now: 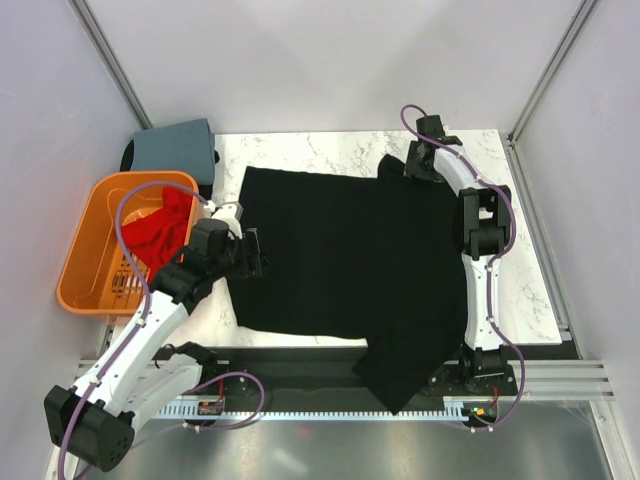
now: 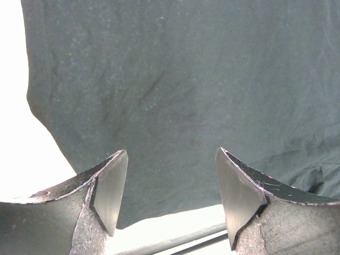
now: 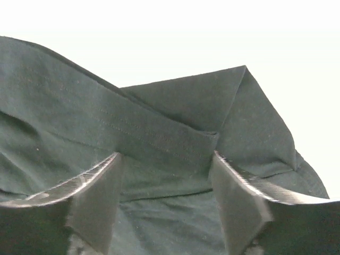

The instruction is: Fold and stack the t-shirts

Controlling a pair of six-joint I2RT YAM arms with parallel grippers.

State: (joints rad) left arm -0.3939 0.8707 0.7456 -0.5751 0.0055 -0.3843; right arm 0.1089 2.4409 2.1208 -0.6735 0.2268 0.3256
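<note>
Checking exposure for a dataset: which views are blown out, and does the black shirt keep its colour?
Top external: evenly lit, black t-shirt reads true black. Left wrist: table beside it blown to white, cloth washed grey-green. Right wrist: background above the cloth fully overexposed, same cast.

Black tee [image 1: 350, 250] spread flat, red tee [image 1: 160, 230] crumpled, blue-grey tee [image 1: 178, 146] folded.

Bright, even overhead light, faint soft shadows, table [image 2: 13, 133] blown out white in wrist views, black t-shirt [image 2: 186, 79] washed grey-green, grainy
</note>
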